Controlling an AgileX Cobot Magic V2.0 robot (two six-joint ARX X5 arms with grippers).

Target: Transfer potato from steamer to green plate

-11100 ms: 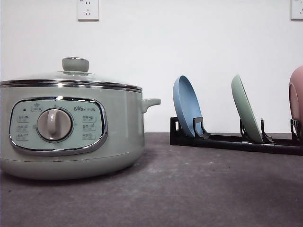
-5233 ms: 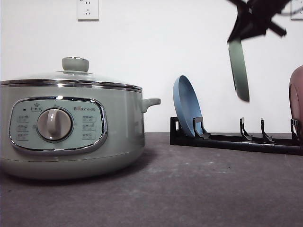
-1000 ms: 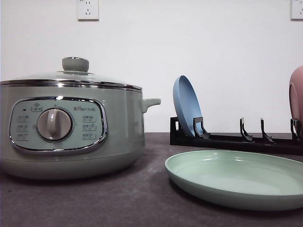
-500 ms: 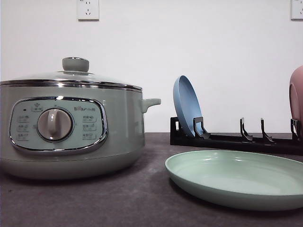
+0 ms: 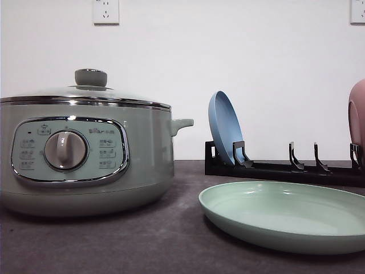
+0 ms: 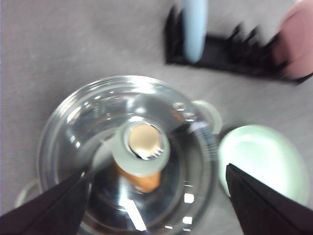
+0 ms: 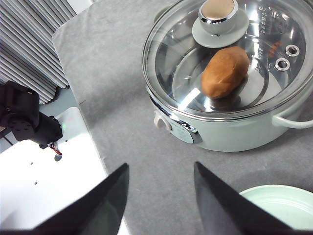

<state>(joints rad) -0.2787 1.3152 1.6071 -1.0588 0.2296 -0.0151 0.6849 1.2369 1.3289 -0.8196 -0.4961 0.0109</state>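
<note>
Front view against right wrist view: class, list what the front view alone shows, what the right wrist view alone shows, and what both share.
Front view alone: the blue plate standing upright in the black rack, the pink plate at the edge, and wall sockets.

Right wrist view alone: the potato under the glass lid, and the right gripper with its jaws apart.

Both share: the steamer with the lid on, the green plate lying flat, and the grey table.

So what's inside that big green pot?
Through the glass lid of the steamer, one orange-brown potato lies on the shiny floor inside. The lid knob and glare cover part of the interior, so anything there stays unseen.
</note>
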